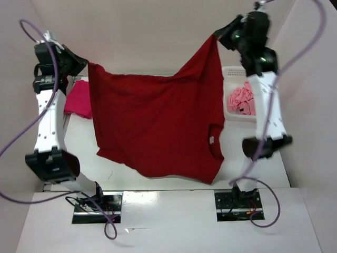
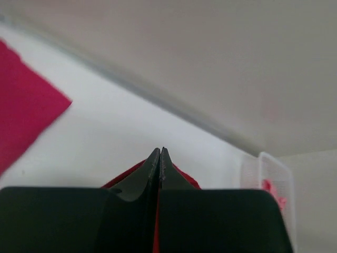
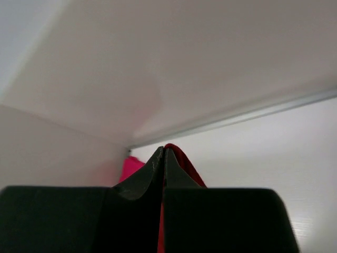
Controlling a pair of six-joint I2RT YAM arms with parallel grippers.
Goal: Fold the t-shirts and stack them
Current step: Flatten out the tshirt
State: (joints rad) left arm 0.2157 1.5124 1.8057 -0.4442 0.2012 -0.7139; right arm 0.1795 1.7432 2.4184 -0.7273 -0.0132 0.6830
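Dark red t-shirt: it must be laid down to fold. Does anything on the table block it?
Nothing visible does. The left gripper and right gripper hold the dark red t-shirt aloft; the table showing below it is bare, though the shirt hides the part behind. The magenta t-shirt lies off to the left.

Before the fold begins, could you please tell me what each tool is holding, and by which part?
Both hold the dark red shirt aloft: the left tool pinches one upper corner, the right tool the other.
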